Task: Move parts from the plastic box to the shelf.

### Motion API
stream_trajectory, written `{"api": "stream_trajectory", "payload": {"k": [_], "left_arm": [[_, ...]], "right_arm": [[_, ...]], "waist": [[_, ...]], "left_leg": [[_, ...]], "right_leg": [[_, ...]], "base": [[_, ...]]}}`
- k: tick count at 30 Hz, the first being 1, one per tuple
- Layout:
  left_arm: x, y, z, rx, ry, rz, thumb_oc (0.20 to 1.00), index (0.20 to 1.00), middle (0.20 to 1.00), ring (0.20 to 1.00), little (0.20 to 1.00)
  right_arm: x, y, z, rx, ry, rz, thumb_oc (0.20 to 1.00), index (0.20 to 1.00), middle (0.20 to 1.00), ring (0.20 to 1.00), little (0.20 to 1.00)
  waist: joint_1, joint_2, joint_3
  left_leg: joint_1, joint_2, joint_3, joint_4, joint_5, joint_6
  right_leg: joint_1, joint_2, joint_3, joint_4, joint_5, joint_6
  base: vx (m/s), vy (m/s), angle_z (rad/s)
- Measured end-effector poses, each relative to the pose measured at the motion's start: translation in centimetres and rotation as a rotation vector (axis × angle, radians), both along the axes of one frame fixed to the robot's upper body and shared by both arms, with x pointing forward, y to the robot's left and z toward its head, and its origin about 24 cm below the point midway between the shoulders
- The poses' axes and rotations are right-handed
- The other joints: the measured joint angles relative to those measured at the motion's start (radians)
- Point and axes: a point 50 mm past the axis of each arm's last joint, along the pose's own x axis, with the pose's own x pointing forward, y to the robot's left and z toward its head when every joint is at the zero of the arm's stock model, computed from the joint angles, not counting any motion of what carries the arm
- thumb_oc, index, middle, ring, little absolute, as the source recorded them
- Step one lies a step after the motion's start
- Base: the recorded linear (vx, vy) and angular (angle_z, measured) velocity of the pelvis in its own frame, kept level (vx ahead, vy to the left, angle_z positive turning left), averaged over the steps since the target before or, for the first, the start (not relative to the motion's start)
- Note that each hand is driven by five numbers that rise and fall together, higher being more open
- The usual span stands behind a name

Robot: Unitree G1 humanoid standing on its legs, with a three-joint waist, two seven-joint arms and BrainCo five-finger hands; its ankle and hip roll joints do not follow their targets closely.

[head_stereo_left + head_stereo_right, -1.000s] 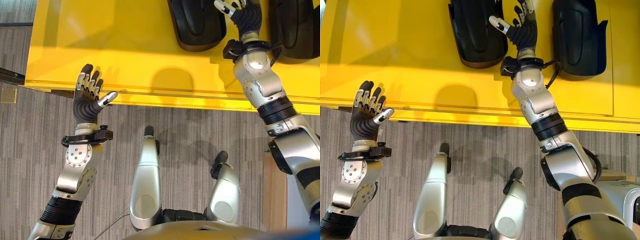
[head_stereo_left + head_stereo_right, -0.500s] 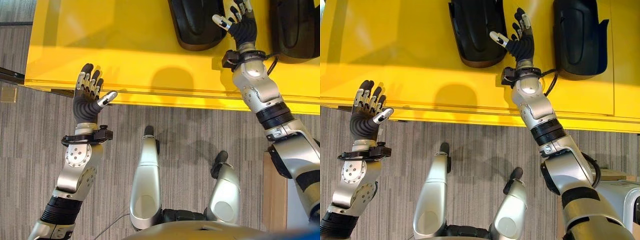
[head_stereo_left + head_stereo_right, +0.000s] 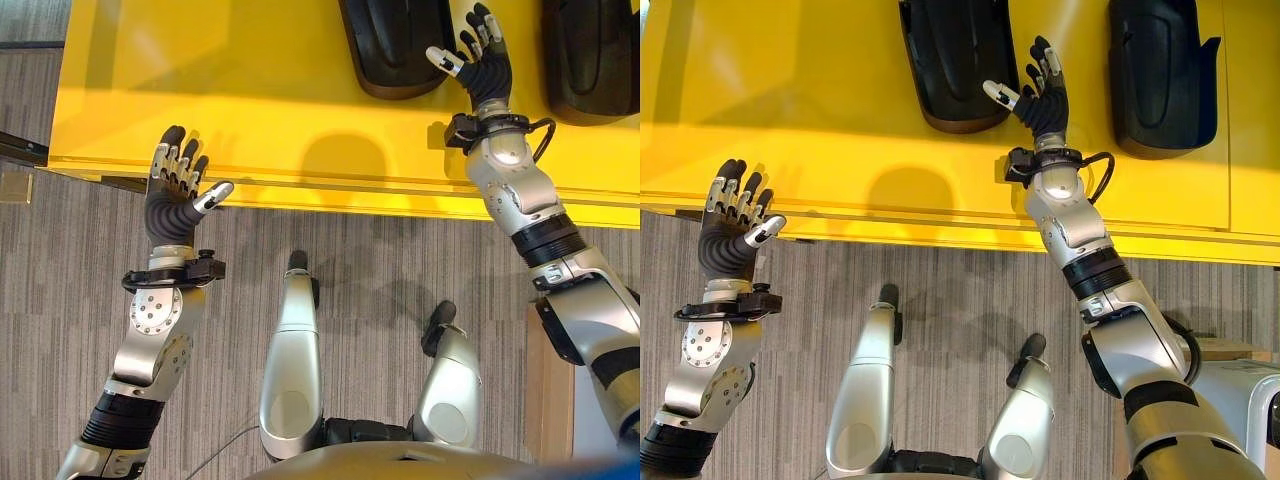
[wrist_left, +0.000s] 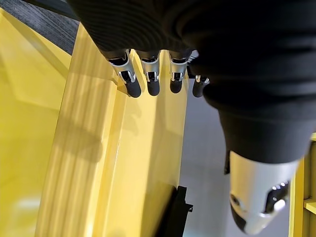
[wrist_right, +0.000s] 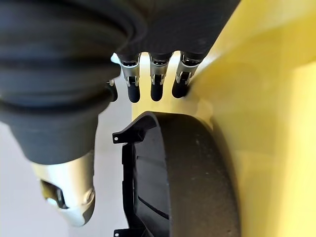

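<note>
Two black moulded parts are lying on the yellow shelf [image 3: 250,90], which is spreading across the upper part of both eye views as the biggest thing in sight. The left part [image 3: 395,45] is sitting well apart from the right part [image 3: 590,55], and both are running off the top edge of the view. The right hand [image 3: 480,60] is hovering over the shelf between them, just beside the left part, with its fingers spread straight and nothing in its hold; its wrist view is showing the curved black rim of that part [image 5: 187,173] just past the fingertips. The left hand [image 3: 175,185] is hanging at the shelf's near edge, well away from both parts, its fingers straight, its thumb out and its palm empty.
</note>
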Motion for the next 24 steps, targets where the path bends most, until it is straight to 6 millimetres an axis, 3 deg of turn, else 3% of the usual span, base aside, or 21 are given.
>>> {"api": "stream_trajectory", "payload": {"k": [24], "left_arm": [[0.0,0.1,0.1,-0.001,-0.005,0.006,1.000,1.000,1.000,1.000,1.000]], "right_arm": [[-0.9,1.6,-0.6,0.017,-0.016,0.085,1.000,1.000,1.000,1.000,1.000]], "waist": [[0.000,0.000,0.000]], "left_leg": [[-0.010,-0.001,-0.003,0.005,-0.001,0.001]], "right_leg": [[-0.005,0.000,-0.001,0.001,0.000,0.000]], "base": [[0.00,0.000,0.00]]}}
